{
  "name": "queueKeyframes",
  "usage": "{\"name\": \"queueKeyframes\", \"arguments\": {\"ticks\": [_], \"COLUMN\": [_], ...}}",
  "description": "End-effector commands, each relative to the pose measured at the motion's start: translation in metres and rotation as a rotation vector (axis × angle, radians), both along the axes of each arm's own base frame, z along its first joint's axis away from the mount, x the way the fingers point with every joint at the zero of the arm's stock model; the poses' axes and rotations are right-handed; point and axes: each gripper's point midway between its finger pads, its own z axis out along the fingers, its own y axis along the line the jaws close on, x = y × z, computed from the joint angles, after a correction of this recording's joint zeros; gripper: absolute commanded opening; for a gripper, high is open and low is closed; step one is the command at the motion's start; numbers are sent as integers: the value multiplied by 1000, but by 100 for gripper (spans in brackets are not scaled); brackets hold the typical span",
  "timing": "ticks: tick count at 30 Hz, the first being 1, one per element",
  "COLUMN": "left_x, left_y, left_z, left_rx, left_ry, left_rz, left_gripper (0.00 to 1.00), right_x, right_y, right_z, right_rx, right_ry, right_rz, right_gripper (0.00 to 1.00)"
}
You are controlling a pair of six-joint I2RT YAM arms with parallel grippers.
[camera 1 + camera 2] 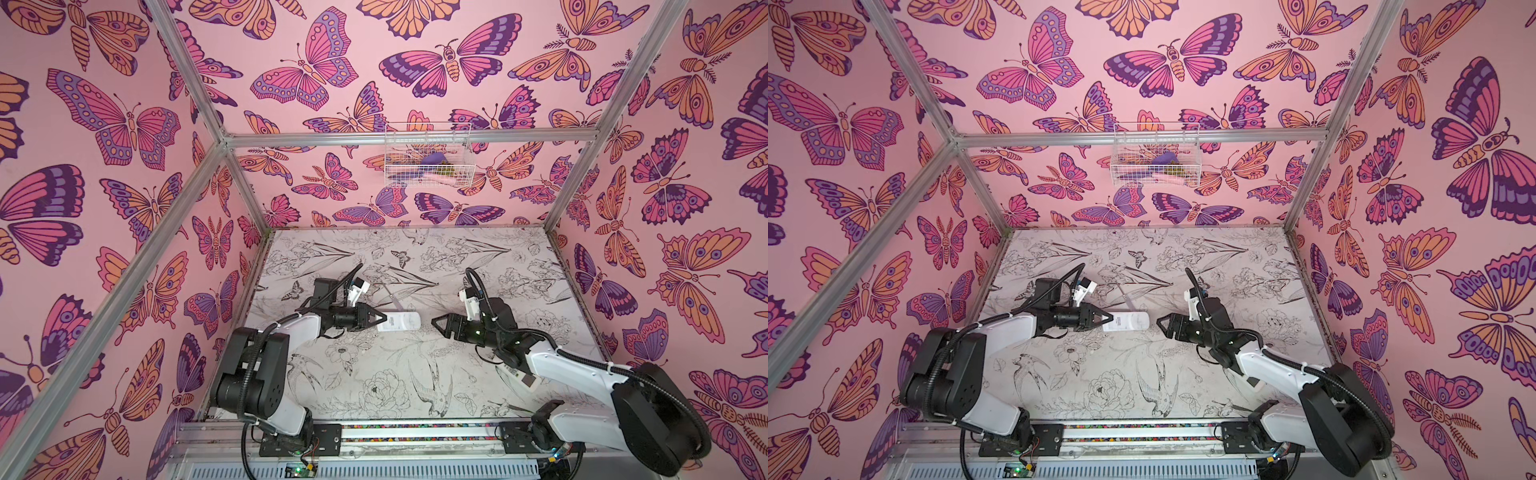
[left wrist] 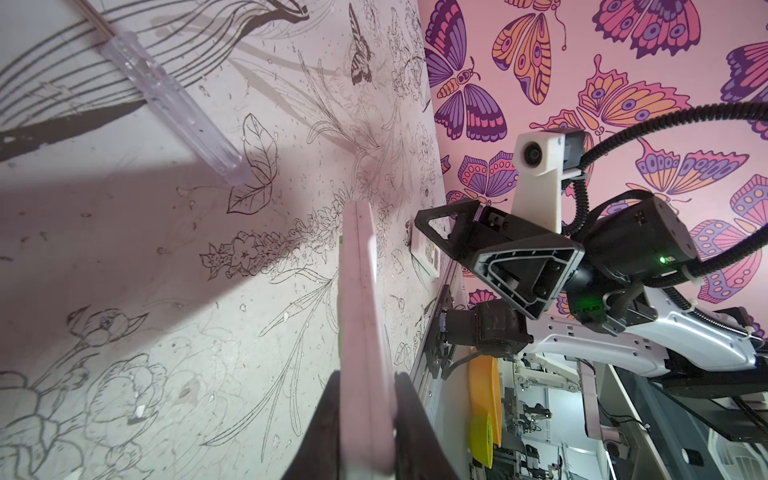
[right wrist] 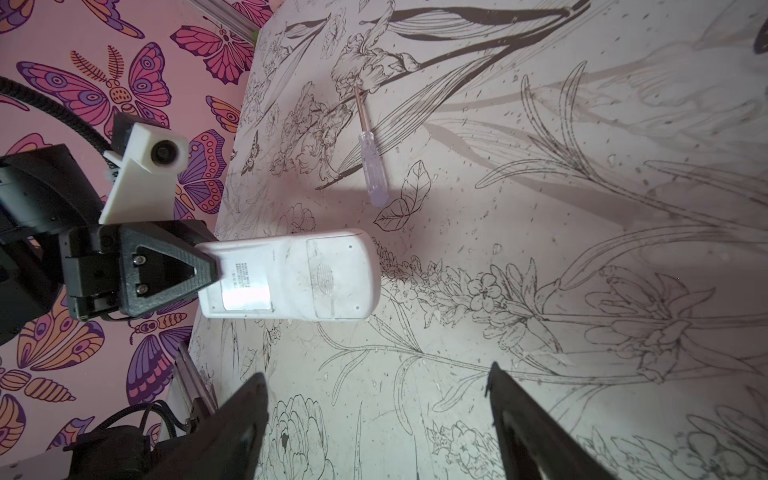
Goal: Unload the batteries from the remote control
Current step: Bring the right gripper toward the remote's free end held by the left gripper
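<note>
My left gripper [image 1: 384, 320] [image 1: 1111, 319] [image 2: 368, 376] is shut on one end of the white remote control [image 1: 401, 322] [image 1: 1127, 322] [image 2: 361, 299] [image 3: 291, 278], which hangs level above the table. The remote's back faces up, with the battery cover [image 3: 336, 278] in place. No batteries are in view. My right gripper [image 1: 434, 322] [image 1: 1159, 322] [image 3: 376, 372] [image 2: 449, 237] is open and empty. It points at the remote's free end, a short gap away.
A clear-handled screwdriver [image 1: 392, 299] [image 2: 174, 95] [image 3: 372, 162] lies on the table just behind the remote. A second white remote-like device [image 1: 519, 376] [image 2: 426, 257] lies under my right arm near the front. A wire basket [image 1: 428, 156] hangs on the back wall.
</note>
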Motion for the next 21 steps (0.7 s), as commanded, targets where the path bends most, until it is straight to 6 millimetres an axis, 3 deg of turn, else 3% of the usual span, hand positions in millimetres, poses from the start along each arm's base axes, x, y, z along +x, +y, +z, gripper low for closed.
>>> {"name": "queueKeyframes", "arguments": {"ticks": [1, 13, 14, 21], "left_x": [-3, -1, 0, 3], "left_y": [-4, -11, -11, -14], "left_z": [1, -7, -7, -7], "left_rx": [-41, -68, -70, -87], "left_ry": [12, 67, 73, 90], "left_rz": [-28, -53, -53, -64], "left_gripper": [0, 0, 0, 0], "right_x": [5, 16, 16, 19], "right_y": [12, 42, 44, 54], "right_z": [6, -13, -24, -36], "right_rx": [89, 193, 187, 228], "right_ry": [5, 51, 81, 114], "right_rz": [15, 92, 98, 127], "right_gripper": [82, 75, 73, 68]}}
